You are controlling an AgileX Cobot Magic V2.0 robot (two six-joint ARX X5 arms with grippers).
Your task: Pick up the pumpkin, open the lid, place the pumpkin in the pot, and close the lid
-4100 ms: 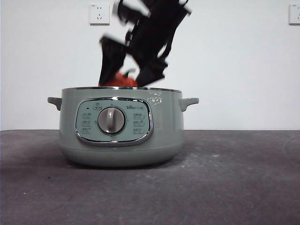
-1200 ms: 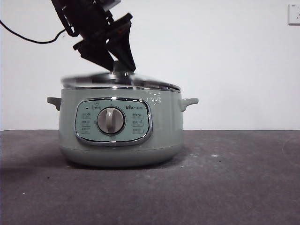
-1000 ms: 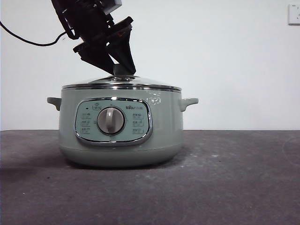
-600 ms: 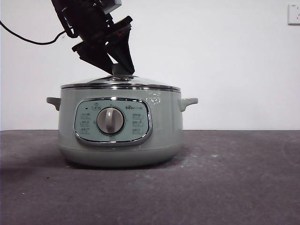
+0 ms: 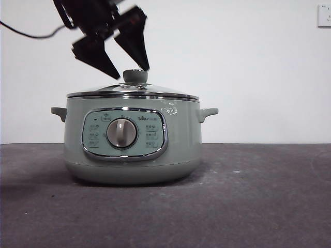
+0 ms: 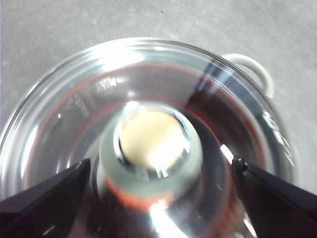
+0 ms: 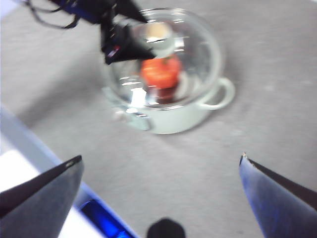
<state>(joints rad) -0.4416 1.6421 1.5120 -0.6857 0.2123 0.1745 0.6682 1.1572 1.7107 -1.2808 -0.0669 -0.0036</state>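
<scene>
The sage-green pot [image 5: 132, 139] stands on the table with the glass lid [image 5: 133, 91] seated on its rim. My left gripper [image 5: 132, 74] is open, its jaws straddling the lid's green knob [image 5: 135, 76] without touching it. In the left wrist view the knob [image 6: 151, 148] lies between the spread jaws of the left gripper [image 6: 161, 161]. The pumpkin [image 7: 161, 72] shows orange-red inside the pot [image 7: 173, 121] through the lid [image 7: 198, 44]. My right gripper [image 7: 161, 157] is open and empty, high above the table and well away from the pot.
The dark grey table [image 5: 248, 196] stretches in front and to the right of the pot. A wall socket [image 5: 325, 15] is at the top right. A black cable [image 5: 26, 33] trails from the left arm. The table's edge [image 7: 44, 148] shows in the right wrist view.
The left gripper set the lid onto the pot, then opened and rose slightly off the knob. Earlier a gripper held the pumpkin at the open pot's rim.
</scene>
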